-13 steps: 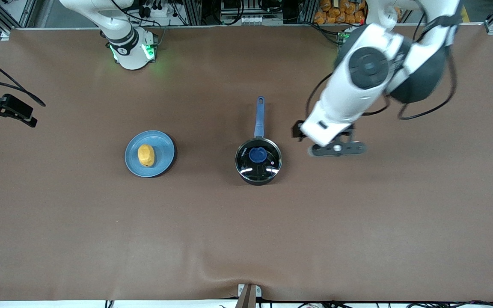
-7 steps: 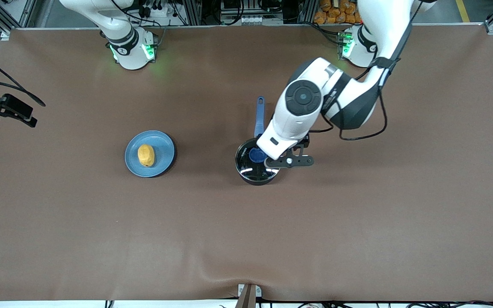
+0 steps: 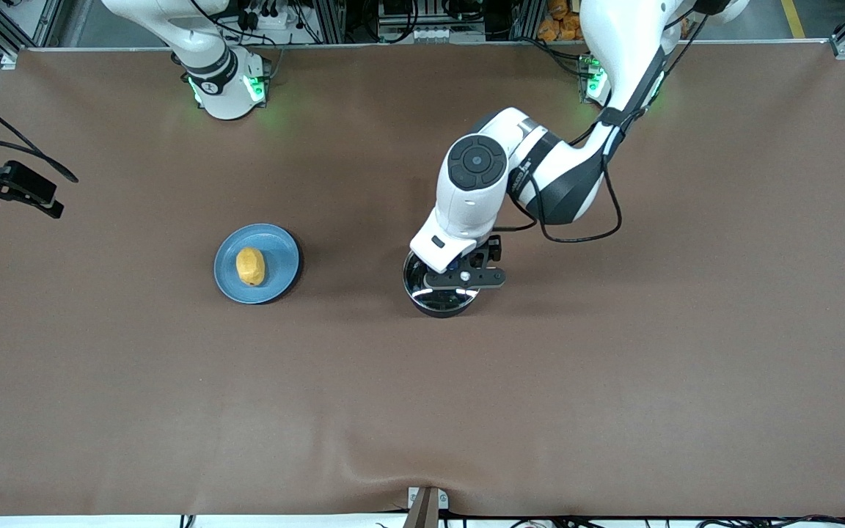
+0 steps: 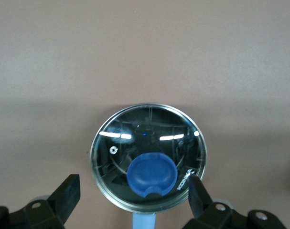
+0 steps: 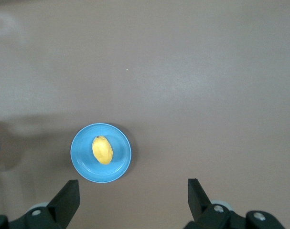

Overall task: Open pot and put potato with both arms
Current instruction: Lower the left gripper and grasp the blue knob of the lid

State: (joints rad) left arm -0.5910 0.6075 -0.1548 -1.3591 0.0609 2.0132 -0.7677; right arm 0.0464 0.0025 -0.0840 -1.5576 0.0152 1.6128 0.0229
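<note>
Left gripper (image 3: 464,279) over lidded pot (image 3: 439,299), fingers (image 4: 66,194) wide. Potato (image 3: 250,265) on plate (image 3: 282,257), toward right arm's end. Right gripper (image 5: 133,200) high above plate, fingers wide.

High front view — downward wrist views

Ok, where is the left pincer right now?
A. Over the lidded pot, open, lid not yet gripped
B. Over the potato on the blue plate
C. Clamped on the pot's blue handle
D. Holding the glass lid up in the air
A: the left pincer hangs open over the pot; in the left wrist view its fingers stand apart, clear of the blue knob of the glass lid.
</note>
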